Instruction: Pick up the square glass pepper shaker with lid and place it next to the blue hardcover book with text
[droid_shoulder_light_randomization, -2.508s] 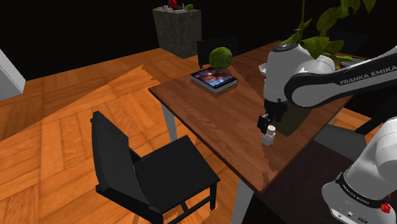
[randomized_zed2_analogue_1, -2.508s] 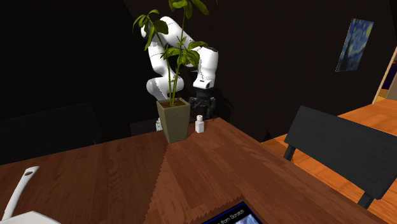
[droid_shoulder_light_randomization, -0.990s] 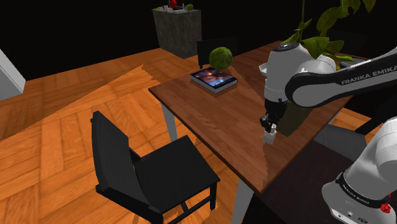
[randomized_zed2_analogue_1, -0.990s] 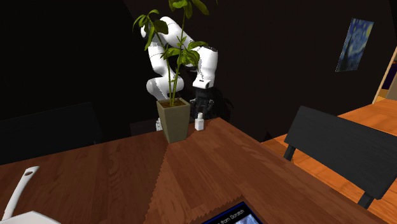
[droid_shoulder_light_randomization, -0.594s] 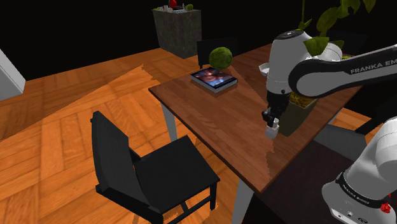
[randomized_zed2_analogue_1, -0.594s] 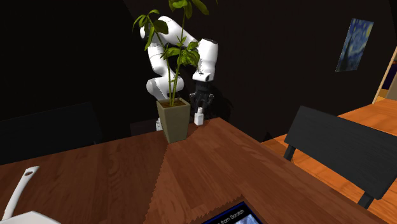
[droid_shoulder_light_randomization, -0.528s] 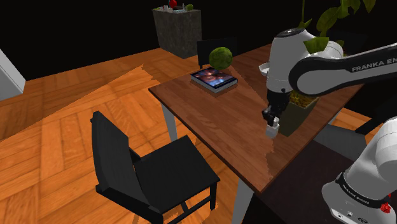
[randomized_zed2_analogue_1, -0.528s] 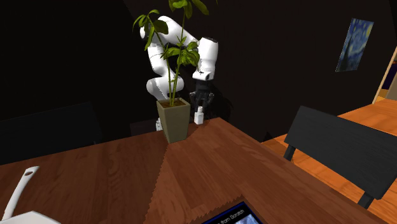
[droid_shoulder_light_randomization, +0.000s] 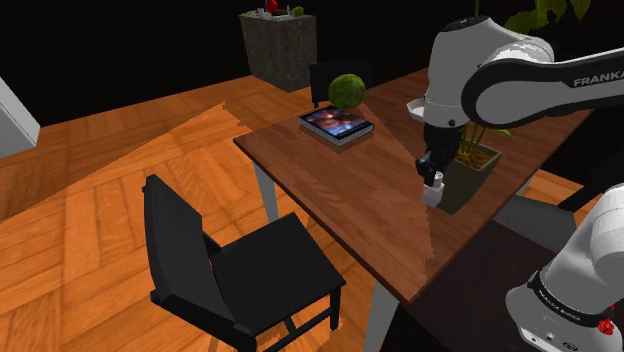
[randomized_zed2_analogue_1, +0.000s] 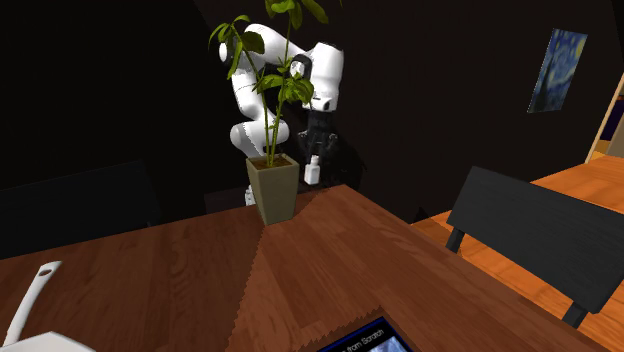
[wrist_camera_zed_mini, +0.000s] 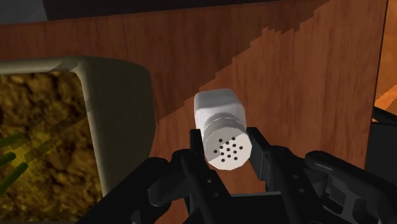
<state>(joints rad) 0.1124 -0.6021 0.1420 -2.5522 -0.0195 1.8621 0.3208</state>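
Fingers (wrist_camera_zed_mini: 259, 156) clamped on shaker (wrist_camera_zed_mini: 220, 124), pinching grey perforated lid end, white square body hanging below. Shaker clear of worktop (droid_shoulder_light_randomization: 335, 185), just beside planter (droid_shoulder_light_randomization: 465, 178), which sits at shaker's 3 o'clock in shoulder view. Book (droid_shoulder_light_randomization: 337, 125) well apart, at shaker's 10 o'clock. Handling guess: small, light, rigid. Smooth walls likely slippery, and breakable if glass as task says. Grip sits high at lid, so body may pivot. Flat sides lower down look like safer hold. Set down upright, gently.
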